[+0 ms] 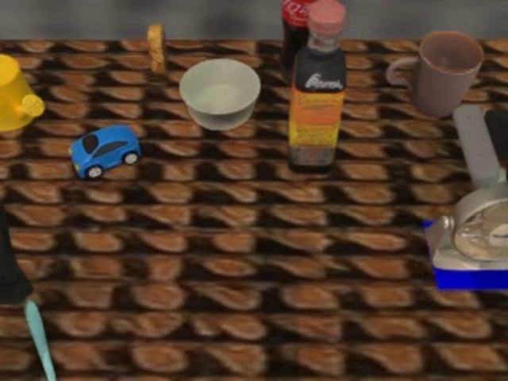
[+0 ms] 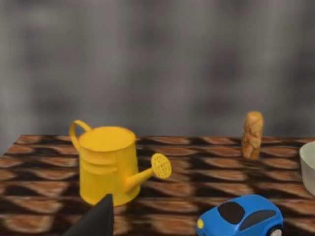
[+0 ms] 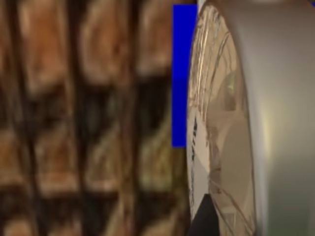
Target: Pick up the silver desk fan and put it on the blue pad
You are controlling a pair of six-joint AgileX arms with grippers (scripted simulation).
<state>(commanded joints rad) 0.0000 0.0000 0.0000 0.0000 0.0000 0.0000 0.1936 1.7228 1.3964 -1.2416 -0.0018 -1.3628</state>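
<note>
The silver desk fan (image 1: 479,235) is at the table's right edge, over the blue pad (image 1: 468,279), which shows along the fan's left and near sides. I cannot tell whether the fan touches the pad. My right arm (image 1: 476,147) reaches down to the fan from behind. In the right wrist view the fan (image 3: 275,108) fills one side, with a strip of the blue pad (image 3: 183,73) beside it. My right gripper (image 3: 236,221) is shut on the fan, with one dark fingertip (image 3: 204,219) against the grille face and the other hidden. My left gripper (image 1: 41,349) is parked open at the near left.
A grey-white bowl (image 1: 220,93), a sauce bottle (image 1: 317,99), a cola bottle (image 1: 298,32) and a mug (image 1: 444,71) stand along the back. A blue toy car (image 1: 105,150), a yellow watering can (image 1: 14,94) and a bread piece (image 1: 156,46) are at the left.
</note>
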